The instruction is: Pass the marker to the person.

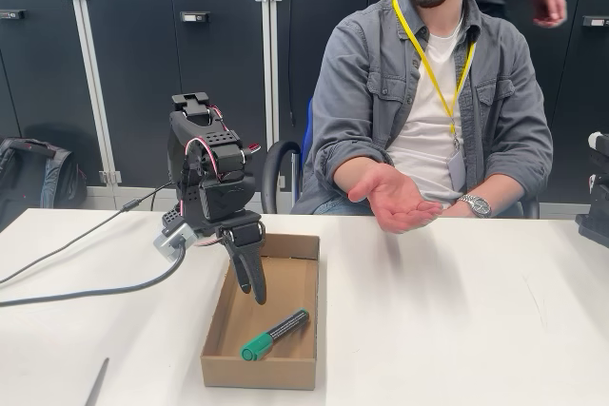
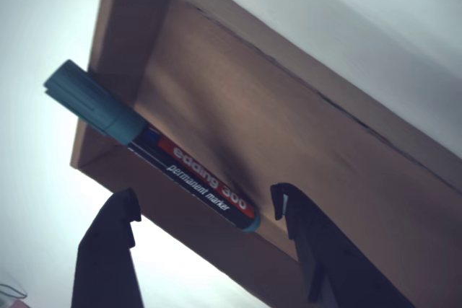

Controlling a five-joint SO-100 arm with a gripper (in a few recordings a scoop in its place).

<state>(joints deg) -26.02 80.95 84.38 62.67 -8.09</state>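
— Cardboard tray (image 1: 297, 246) on the white surface (image 1: 457, 311), and the marker (image 1: 274, 334) lies inside it, slanted, its green cap toward the near left corner in the fixed view. Where are the fingers (image 1: 249, 276)?

— Hanging over the tray's far left part, tips pointing down, near the marker but not touching it. In the wrist view the fingers (image 2: 206, 210) stand parted, with the marker (image 2: 151, 147) beyond the tips and nothing held between them.

— And the person (image 1: 433, 92)?

— Seated behind the surface, one hand (image 1: 398, 199) held out palm up, well apart from the tray.

— What could go wrong, do you think?

— The marker lies close to the tray's wall in the wrist view, the cap seeming to rest on the rim. I judge a finger could catch the cardboard on the way down and shove the whole tray. The body is round and smooth, so an off-centre pinch may roll it away or let it pivot and slip during the carry to the palm.
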